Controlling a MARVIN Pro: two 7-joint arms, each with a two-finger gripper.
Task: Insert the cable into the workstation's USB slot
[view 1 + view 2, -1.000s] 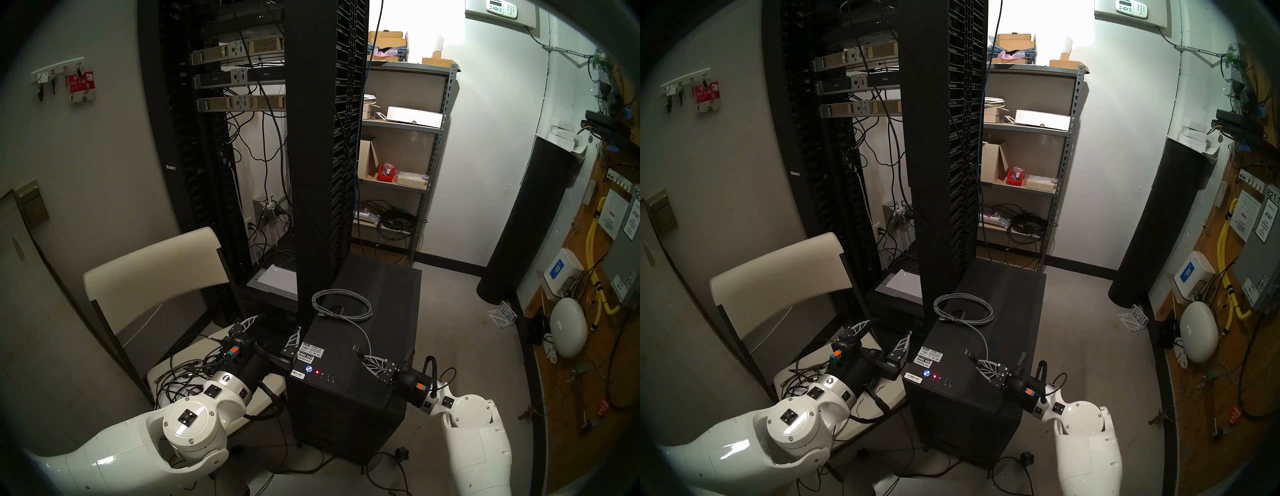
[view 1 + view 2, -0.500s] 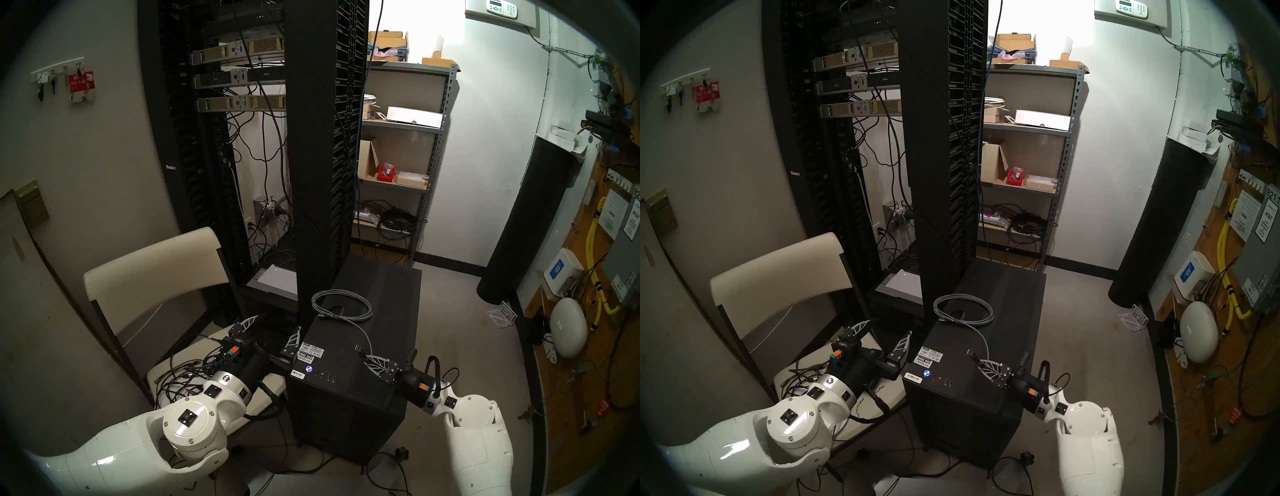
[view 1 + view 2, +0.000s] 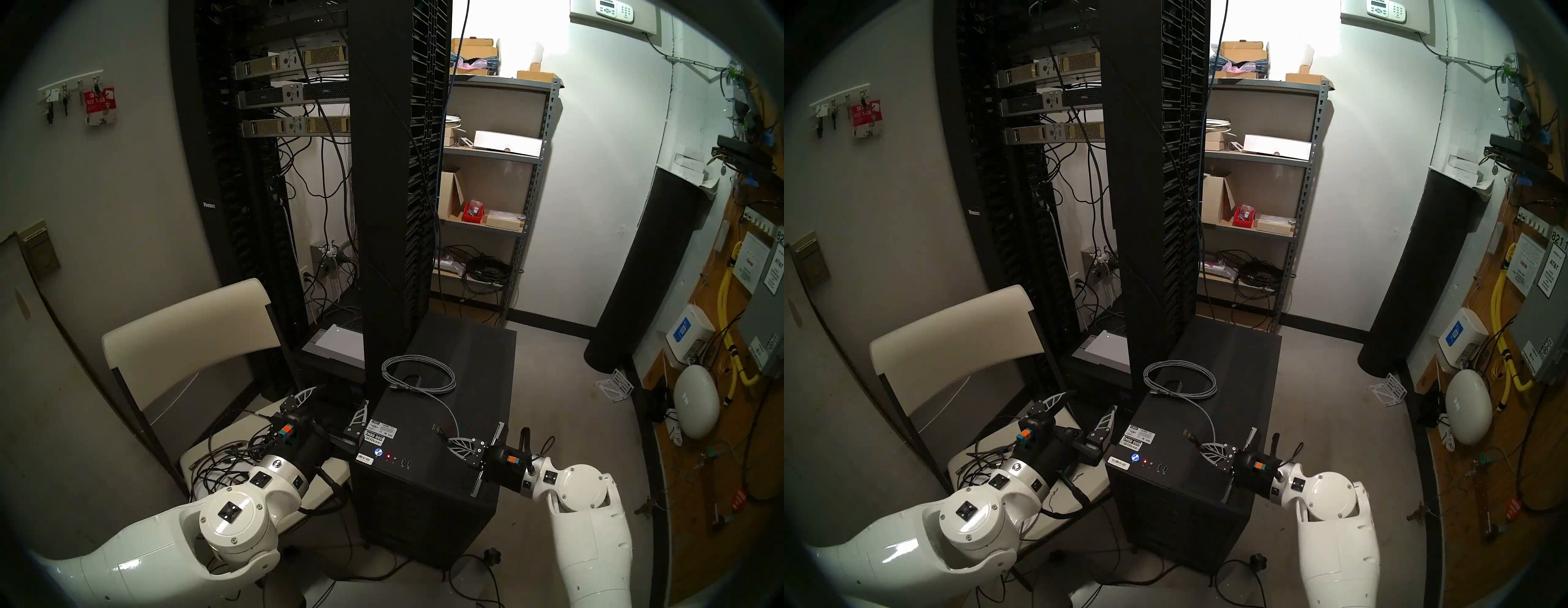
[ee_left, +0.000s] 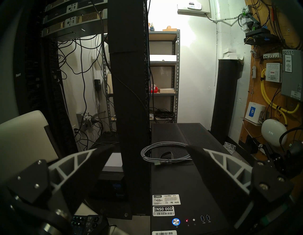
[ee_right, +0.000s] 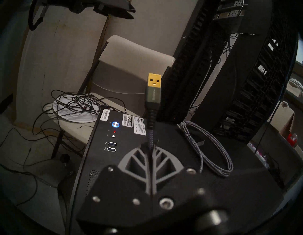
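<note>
Cable: the thin light-grey braided cable [image 5: 213, 147] is light and limp; its wound loop lies flat on the top panel of the workstation, beyond and beside the right claw.
Plug: the small metal USB plug [image 5: 154, 82] is rigid and stands clear ahead of the fingertips, gold-toned in the wrist view.
Hold: the right claw [image 5: 151, 146] is pinched tight on the braid just behind the plug's strain relief; I judge a grip nearer the stiff plug shell would wobble less.
Workstation: the large matte-black box-shaped tower [image 3: 428, 479] sits under the right claw; its two blue USB slots [image 5: 111, 146] lie below and left of the fingertips.
Left claw: the left claw [image 3: 333, 407] is spread wide, empty, beside the tower's left edge.
Views: only the right wrist view clearly shows both the plug face and slot openings; the head views show the whole slack run.
</note>
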